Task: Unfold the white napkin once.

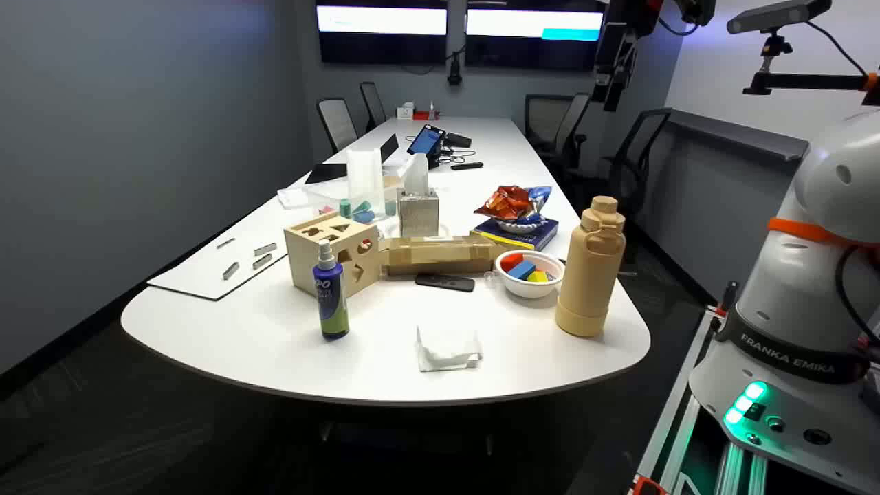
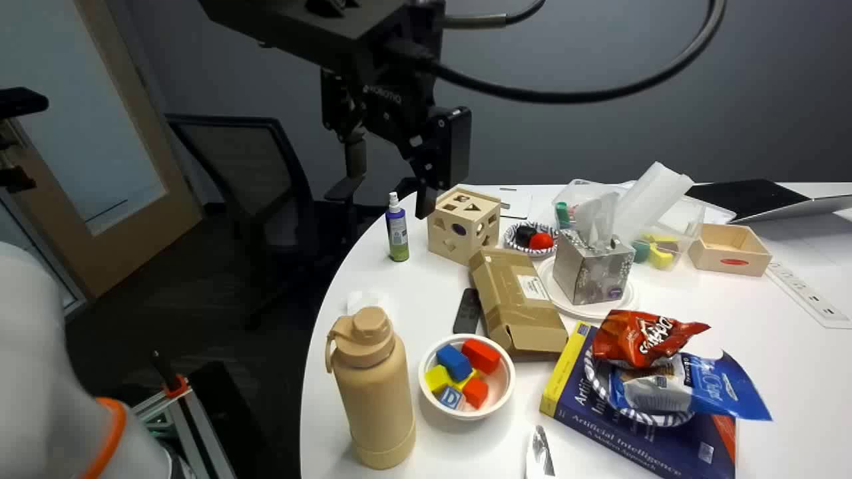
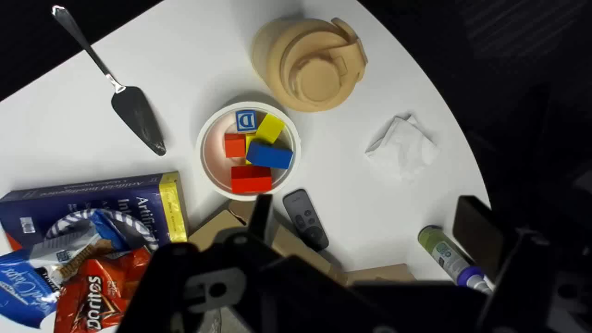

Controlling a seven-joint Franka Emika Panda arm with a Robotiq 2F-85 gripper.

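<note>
The white napkin [image 1: 448,356] lies on the white table near its rounded front edge, with one folded side standing up a little. In an exterior view it is partly hidden behind the tan bottle, with only a pale part showing [image 2: 365,301]. In the wrist view the napkin [image 3: 403,147] lies flat and slightly crumpled, with raised folded corners on its upper side. My gripper [image 3: 370,222] is open and empty, its two fingers wide apart. It hangs high above the table, well away from the napkin; it also shows in both exterior views [image 1: 612,86] [image 2: 399,176].
The tall tan bottle [image 1: 591,268] stands near the napkin. A white bowl [image 3: 201,152] of blocks, a remote [image 3: 305,217] and a cardboard box [image 2: 516,299] lie behind. A spray bottle [image 1: 331,295] and wooden shape box [image 1: 302,258] stand to one side. A book [image 2: 639,426] carries chip bags.
</note>
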